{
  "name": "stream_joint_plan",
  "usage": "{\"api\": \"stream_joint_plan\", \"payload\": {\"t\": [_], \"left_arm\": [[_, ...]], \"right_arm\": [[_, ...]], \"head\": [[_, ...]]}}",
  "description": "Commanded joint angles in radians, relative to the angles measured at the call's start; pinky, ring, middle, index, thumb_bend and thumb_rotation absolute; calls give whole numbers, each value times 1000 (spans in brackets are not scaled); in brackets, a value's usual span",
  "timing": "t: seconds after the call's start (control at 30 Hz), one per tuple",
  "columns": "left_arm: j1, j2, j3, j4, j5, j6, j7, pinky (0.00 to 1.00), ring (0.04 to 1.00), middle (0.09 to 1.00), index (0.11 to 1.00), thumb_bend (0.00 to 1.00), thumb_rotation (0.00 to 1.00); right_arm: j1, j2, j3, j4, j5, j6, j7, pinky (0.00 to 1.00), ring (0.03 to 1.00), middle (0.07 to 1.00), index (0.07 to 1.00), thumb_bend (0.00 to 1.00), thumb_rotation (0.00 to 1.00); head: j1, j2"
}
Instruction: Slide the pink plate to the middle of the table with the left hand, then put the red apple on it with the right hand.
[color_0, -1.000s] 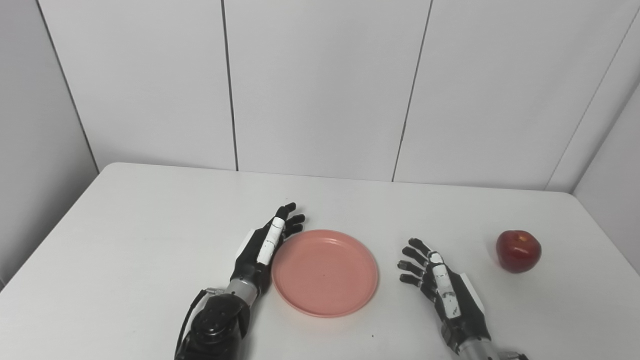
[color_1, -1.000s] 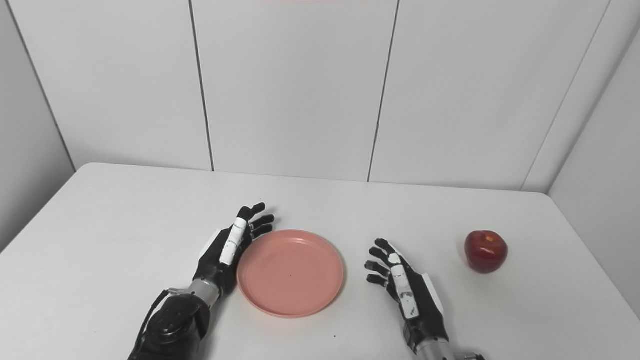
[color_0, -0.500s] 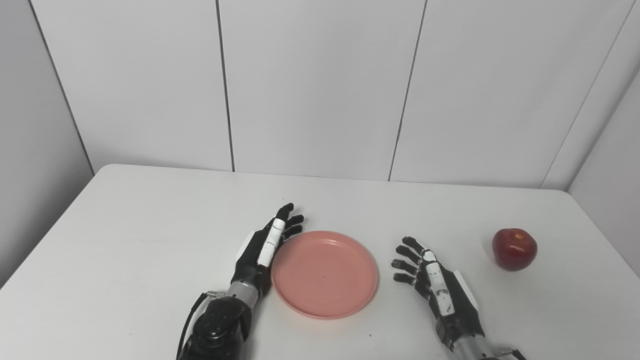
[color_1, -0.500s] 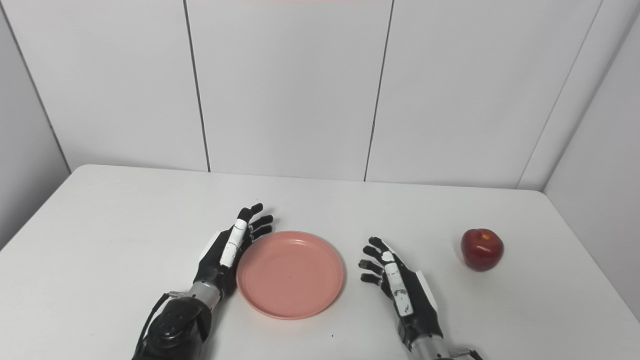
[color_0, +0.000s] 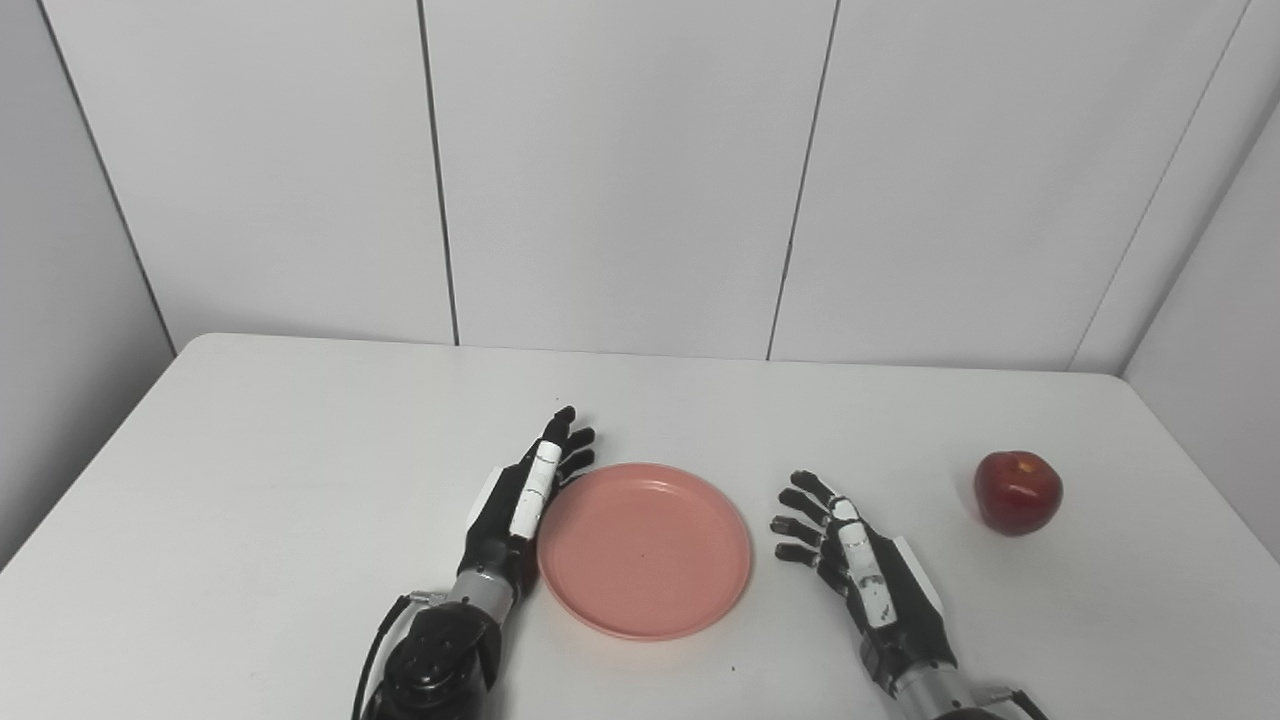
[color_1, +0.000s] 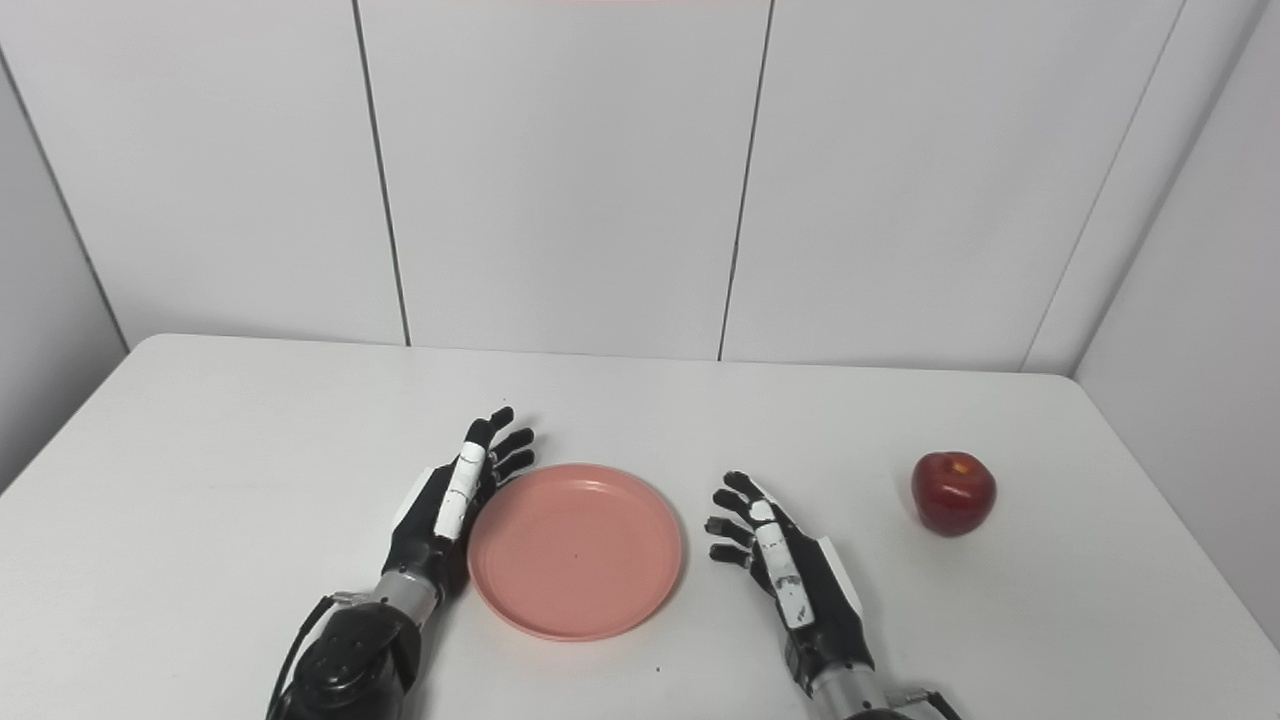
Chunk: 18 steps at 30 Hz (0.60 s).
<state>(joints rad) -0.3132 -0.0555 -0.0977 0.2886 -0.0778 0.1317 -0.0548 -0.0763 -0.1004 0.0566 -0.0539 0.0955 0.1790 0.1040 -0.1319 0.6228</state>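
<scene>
The round pink plastic plate (color_0: 645, 548) lay flat near the middle of the white table (color_0: 250, 480), toward the front edge. The black-and-white left hand (color_0: 520, 500) sat edge-on against the plate's left rim, fingers straight and apart, holding nothing. The black-and-white right hand (color_0: 860, 580) rested just beside the plate's right rim, fingers spread, empty. The glossy red apple (color_0: 1018, 491) stood well apart, far right, nr the table edge.

Risks, prob: left hand nudges the plate on withdrawal; a loose grasp w/ the right hand rolls the apple off the edge.
</scene>
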Motion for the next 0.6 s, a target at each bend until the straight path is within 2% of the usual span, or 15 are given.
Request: {"api": "stream_joint_plan", "payload": {"t": [0.0, 0.13, 0.4, 0.57], "left_arm": [[25, -11, -7, 42, 14, 30, -4, 892, 902, 909, 932, 816, 962], [23, -3, -6, 49, 14, 23, -10, 891, 905, 918, 940, 823, 957], [24, 12, 7, 51, 5, 17, -22, 881, 903, 908, 925, 814, 949], [27, 10, 17, 46, -8, 13, -34, 871, 904, 916, 928, 804, 942]], "right_arm": [[-10, 8, 14, -22, 2, -1, 22, 743, 802, 855, 870, 936, 1000], [-2, 11, 16, -69, -39, -28, -4, 748, 811, 855, 868, 958, 1000], [-21, 8, -17, -153, -164, -142, -81, 753, 813, 848, 866, 933, 1000], [-35, -6, -34, -214, -230, -126, -106, 736, 817, 856, 865, 917, 1000]], "head": [[-24, -4], [-61, -7], [-160, -31], [-180, -38]]}}
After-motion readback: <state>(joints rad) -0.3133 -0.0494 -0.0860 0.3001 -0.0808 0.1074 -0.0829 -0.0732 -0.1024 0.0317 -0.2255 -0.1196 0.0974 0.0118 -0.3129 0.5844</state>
